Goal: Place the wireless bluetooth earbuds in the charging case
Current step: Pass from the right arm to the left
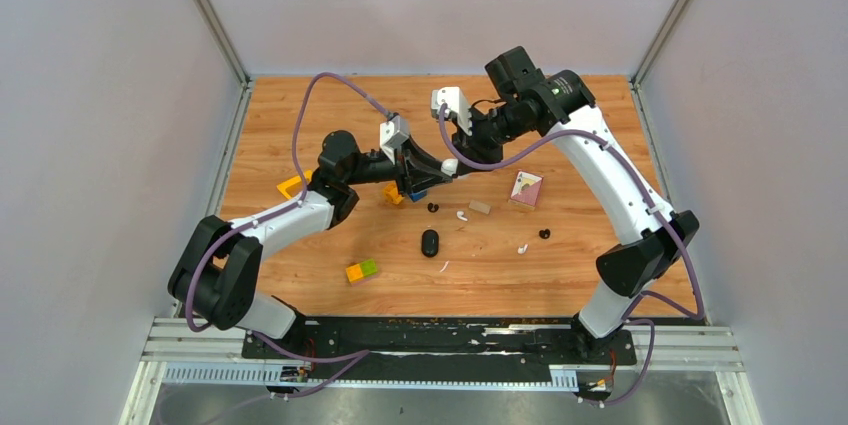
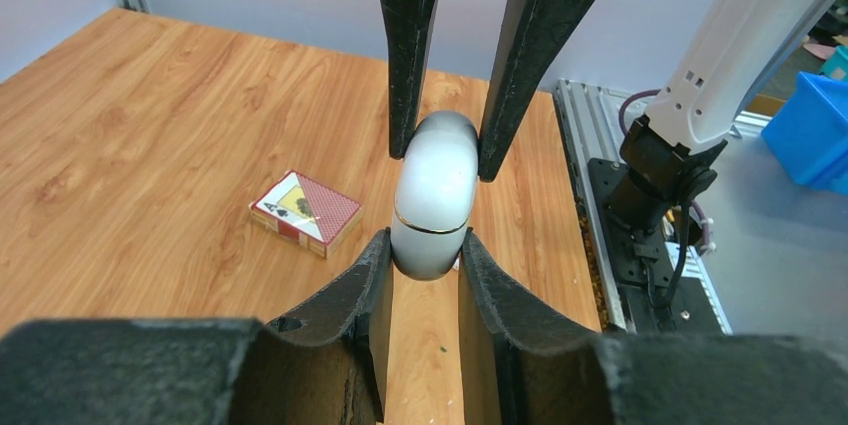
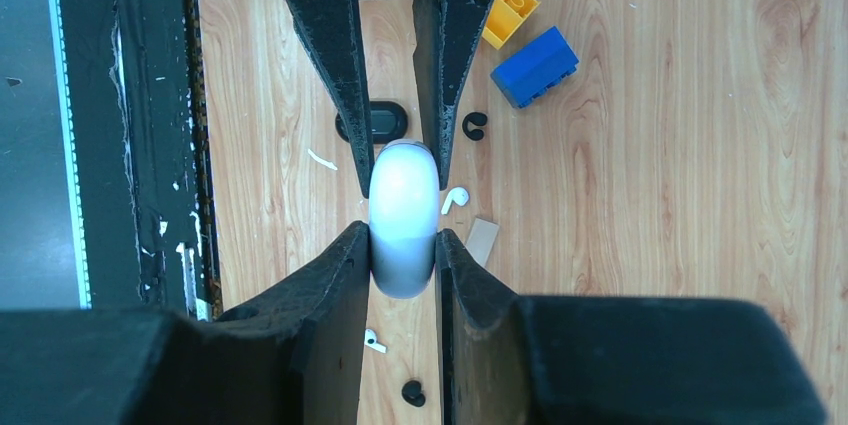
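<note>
White case [image 2: 433, 207] with gold seam, black fingers [image 2: 340, 315], red-backed card box [image 2: 305, 210], blue block [image 3: 535, 65], yellow block [image 3: 508, 13], wood-grain table [image 2: 150, 145]

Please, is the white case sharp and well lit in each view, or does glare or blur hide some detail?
Left wrist: the white case is sharp, softly shaded, its seam visible; the fingers nearest the lens look soft. Right wrist: the case is bright, nearly washed out, no seam visible. Top external: even light, the case too small for detail.

Left tool [image 2: 424, 250] and right tool [image 3: 403, 240] block both ends of the charging case [image 2: 432, 195].
</note>
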Motion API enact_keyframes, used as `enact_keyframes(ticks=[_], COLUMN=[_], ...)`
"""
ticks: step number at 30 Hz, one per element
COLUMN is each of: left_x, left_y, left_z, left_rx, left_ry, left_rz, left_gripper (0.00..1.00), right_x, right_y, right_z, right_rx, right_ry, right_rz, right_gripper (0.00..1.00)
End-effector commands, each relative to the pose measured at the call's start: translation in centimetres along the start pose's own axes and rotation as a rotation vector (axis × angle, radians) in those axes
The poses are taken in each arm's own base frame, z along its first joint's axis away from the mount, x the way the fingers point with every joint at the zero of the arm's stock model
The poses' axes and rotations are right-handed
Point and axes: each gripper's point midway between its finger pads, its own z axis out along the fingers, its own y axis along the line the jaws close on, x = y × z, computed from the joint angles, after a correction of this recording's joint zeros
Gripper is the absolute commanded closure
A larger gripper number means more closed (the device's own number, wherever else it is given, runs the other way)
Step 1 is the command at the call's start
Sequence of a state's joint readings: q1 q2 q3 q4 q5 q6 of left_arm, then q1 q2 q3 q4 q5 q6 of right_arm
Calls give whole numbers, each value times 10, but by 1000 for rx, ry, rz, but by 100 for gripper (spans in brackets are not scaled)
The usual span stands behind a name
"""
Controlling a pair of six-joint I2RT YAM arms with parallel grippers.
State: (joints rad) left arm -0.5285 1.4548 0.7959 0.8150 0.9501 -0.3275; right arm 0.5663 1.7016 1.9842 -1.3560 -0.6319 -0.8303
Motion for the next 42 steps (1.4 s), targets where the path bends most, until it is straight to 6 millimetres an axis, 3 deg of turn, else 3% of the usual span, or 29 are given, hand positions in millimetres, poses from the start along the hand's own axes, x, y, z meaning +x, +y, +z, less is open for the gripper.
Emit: enact_keyframes(ticks=[1, 4, 10, 13, 16, 22, 28, 32, 42], left_x=[-23, -23, -21, -22, -21, -23, -22, -20, -11], left_y=[-2, -2, -2, -1, -1, -3, -3, 0, 5], left_z=[3, 3, 3, 3, 4, 7, 9, 8, 7], left_rx=[15, 19, 19, 9, 13, 28, 36, 17, -5], left_ry=[-44, -44, -42, -45, -43, -41, -38, -35, -13], left_rz=[84, 86, 80, 68, 61, 66, 69, 57, 45], left_gripper=[88, 99, 100, 70, 62, 58, 66, 57, 55], right_x=[-13, -12, -12, -12, -13, -14, -14, -15, -14], right_y=[-1, -1, 0, 0, -1, -2, -3, -2, -5], right_z=[5, 6, 7, 7, 7, 7, 6, 5, 0], right_rx=[-8, -9, -13, -14, -10, -10, -5, -1, 21], right_ry=[-38, -35, -34, -37, -37, -39, -41, -41, -34], right_rz=[-9, 1, 7, 8, 7, 7, 7, 3, -5], right_gripper=[86, 82, 82, 83, 83, 83, 83, 83, 83])
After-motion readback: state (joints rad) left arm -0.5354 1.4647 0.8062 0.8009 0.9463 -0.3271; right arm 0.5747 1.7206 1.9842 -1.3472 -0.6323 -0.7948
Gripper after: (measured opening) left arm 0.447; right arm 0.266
